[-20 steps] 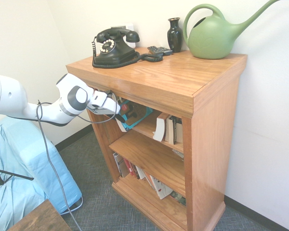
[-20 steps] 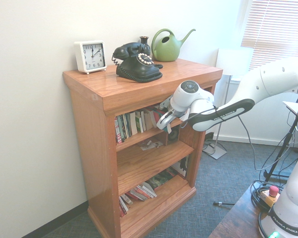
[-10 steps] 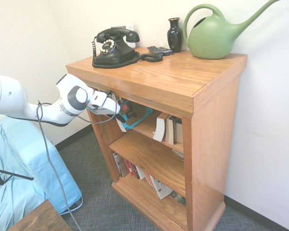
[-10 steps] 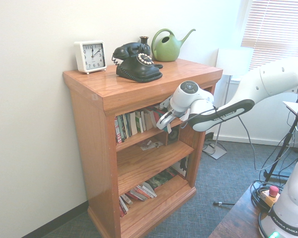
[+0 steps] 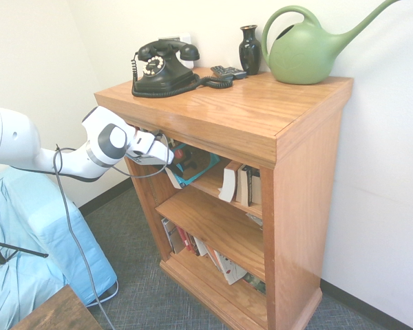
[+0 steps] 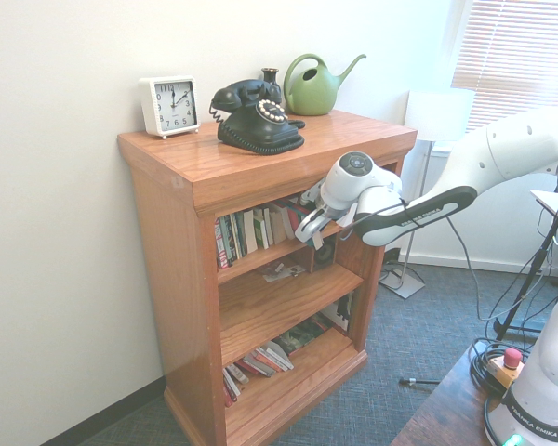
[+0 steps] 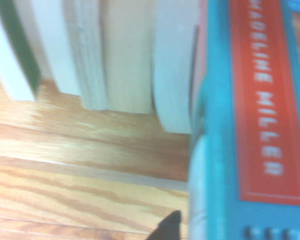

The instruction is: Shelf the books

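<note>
Shelving: one thick paperback with a turquoise-blue cover and a red spine panel (image 5: 193, 165), at the top shelf of the oak-coloured wooden bookcase (image 5: 275, 117).
Book, place: at the open end of the top shelf, leaning slantwise, its lower edge towards the shelf board; the wrist view shows it (image 7: 250, 125) just beside a pale, cream-edged row of standing books (image 7: 115, 55), apparently not yet square against them.
Book, long axis: tilted off upright in the first exterior view, top leaning away from the standing row.
Gripper: white two-finger gripper (image 5: 171, 157) at the mouth of the shelf, angled downward into it, right at the book's outer edge.
Gripper, jaws: too hidden by the wrist and the shelf's shadow in both exterior views to say whether they pinch the book or stand parted; cannot tell.
Direction: the book lies straight ahead of the gripper, deeper into the shelf; the standing row is on its far side from the bookcase's side wall.
Coming move, judged: it turns on pushing the book upright towards that row, so contact should sit high on the cover.
Bookcase top: black rotary telephone (image 5: 164, 67), green plastic watering can (image 5: 310, 48), dark vase (image 5: 249, 48), white square clock (image 6: 170, 105).
</note>
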Available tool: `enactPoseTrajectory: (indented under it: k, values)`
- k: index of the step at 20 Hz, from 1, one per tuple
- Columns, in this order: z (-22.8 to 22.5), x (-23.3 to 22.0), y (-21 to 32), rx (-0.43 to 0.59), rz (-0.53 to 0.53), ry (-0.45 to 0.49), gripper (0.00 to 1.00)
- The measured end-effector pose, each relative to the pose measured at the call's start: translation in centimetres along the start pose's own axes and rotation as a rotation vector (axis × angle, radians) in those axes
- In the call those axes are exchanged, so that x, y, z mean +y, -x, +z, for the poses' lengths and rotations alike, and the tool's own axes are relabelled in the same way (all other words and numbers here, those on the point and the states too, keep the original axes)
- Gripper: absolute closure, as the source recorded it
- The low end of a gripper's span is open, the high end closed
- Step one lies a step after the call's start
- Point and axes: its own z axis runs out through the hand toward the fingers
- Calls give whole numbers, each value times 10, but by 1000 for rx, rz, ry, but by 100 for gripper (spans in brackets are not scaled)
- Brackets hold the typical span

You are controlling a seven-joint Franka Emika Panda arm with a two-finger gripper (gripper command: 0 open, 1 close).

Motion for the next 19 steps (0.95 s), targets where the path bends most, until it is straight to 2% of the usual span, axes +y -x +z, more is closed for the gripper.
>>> enactPoseTrajectory:
  k: [7,19]
  values:
    - [-3,11,-1,5,8,-18,0]
    - [-33,69,58,-37,0,-24,0]
